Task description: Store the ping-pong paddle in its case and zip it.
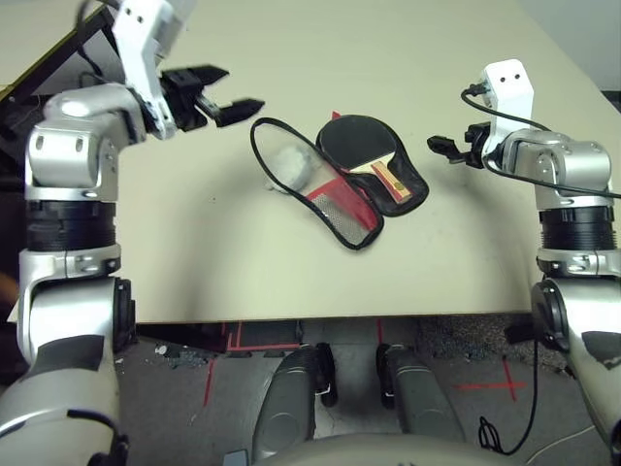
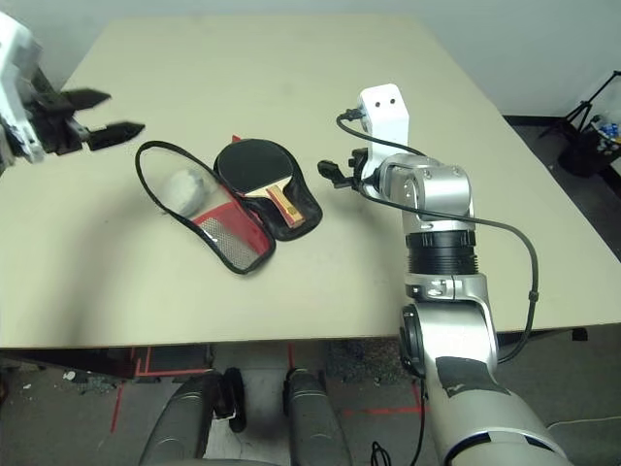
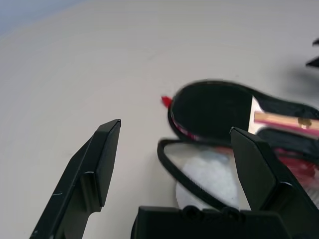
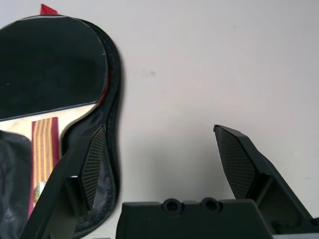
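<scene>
Both grippers, left (image 1: 225, 93) and right (image 2: 328, 173), empty, fingers spread wide, off either side of the case (image 1: 335, 209). Case lies unzipped on the table (image 1: 291, 282). Paddle (image 1: 361, 150) already rests in one half; other flap folded out, pompom (image 1: 289, 165) under it. Next, likely: fold flap over, then zip.

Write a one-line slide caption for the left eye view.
Ping-pong paddle lying in the unzipped case, both open hands, left and right, apart from it.

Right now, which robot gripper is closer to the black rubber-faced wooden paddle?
Right. The right gripper hovers open just beside the paddle in its open case; the left gripper hangs open farther off, beyond the flap.
</scene>
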Available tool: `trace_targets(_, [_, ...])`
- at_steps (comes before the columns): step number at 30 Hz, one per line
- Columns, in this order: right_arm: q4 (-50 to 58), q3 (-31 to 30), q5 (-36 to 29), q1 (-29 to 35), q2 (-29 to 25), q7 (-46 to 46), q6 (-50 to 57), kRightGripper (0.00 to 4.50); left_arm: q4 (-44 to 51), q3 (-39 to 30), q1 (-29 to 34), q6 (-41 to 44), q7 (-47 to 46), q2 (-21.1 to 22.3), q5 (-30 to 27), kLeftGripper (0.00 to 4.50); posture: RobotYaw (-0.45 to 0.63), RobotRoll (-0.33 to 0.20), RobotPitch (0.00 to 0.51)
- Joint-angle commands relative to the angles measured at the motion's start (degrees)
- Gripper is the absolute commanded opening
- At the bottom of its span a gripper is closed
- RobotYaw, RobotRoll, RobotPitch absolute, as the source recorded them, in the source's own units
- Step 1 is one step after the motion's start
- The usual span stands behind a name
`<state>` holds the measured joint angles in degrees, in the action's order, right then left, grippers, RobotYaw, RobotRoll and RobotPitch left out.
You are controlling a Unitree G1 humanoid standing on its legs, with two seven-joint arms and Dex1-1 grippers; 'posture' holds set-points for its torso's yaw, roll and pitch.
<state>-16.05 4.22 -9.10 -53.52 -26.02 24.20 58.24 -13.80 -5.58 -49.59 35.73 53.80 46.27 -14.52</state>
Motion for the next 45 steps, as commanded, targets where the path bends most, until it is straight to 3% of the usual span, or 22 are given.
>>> trace_targets(1, [-0.3, 0.5, -0.5, 0.9, -0.4, -0.2, -0.1, 4.48, 0.9, 1.1, 3.8, 0.3, 1.8, 2.1, 0.3, 4.50, 0.00, 0.000, 0.162])
trace_targets(6, [-0.2, 0.6, -0.6, 1.4, -0.5, -0.3, 0.1, 4.48, 1.4, 0.9, 7.9, 0.3, 2.1, 4.4, 0.9, 4.50, 0.01, 0.000, 0.166])
trace_targets(13, [-0.4, 0.8, -0.5, 1.9, -0.6, -0.8, 0.1, 4.48, 5.0, 1.5, 12.6, 2.8, 1.7, 3.5, -0.5, 4.50, 0.00, 0.000, 0.171])
trace_targets(19, [-0.6, 0.9, -0.3, 2.2, -1.0, -1.4, 0.4, 4.48, 10.9, 4.3, 13.6, 7.1, 1.3, -1.0, -2.4, 4.50, -0.01, 0.000, 0.174])
trace_targets(24, [-1.0, 1.4, -0.4, 2.0, -1.1, -2.1, 0.3, 4.48, 11.8, 7.6, 10.1, 9.3, 1.2, -7.1, -4.3, 4.50, 0.00, 0.000, 0.178])
trace_targets(28, [-1.8, 2.3, -0.6, 1.3, -0.5, -3.1, -0.1, 4.48, 0.1, 10.8, 2.3, 3.2, -0.6, -14.7, -1.3, 4.50, 0.01, 0.000, 0.183])
trace_targets(32, [-2.4, 3.9, -1.0, 0.3, -0.2, -4.3, 0.3, 4.48, -18.0, 11.1, -7.7, -5.6, -4.1, -22.8, 1.8, 4.50, 0.00, 0.000, 0.192])
trace_targets(37, [-2.0, 5.4, -2.0, -0.2, -0.5, -4.7, 1.8, 4.48, -34.3, 10.3, -15.4, -14.9, -5.9, -27.7, 4.3, 4.50, -0.02, 0.000, 0.191])
trace_targets(40, [-2.6, 7.8, -3.6, -0.4, -0.8, -5.1, 5.2, 4.48, -35.1, 10.4, -16.6, -16.6, -4.4, -28.0, 4.8, 4.50, -0.01, 0.000, 0.180])
trace_targets(45, [-2.8, 12.8, -8.3, -0.3, 1.5, -4.7, 14.3, 4.48, -25.8, 10.9, -12.5, -13.5, -1.2, -24.2, 4.6, 4.50, 0.02, 0.000, 0.164])
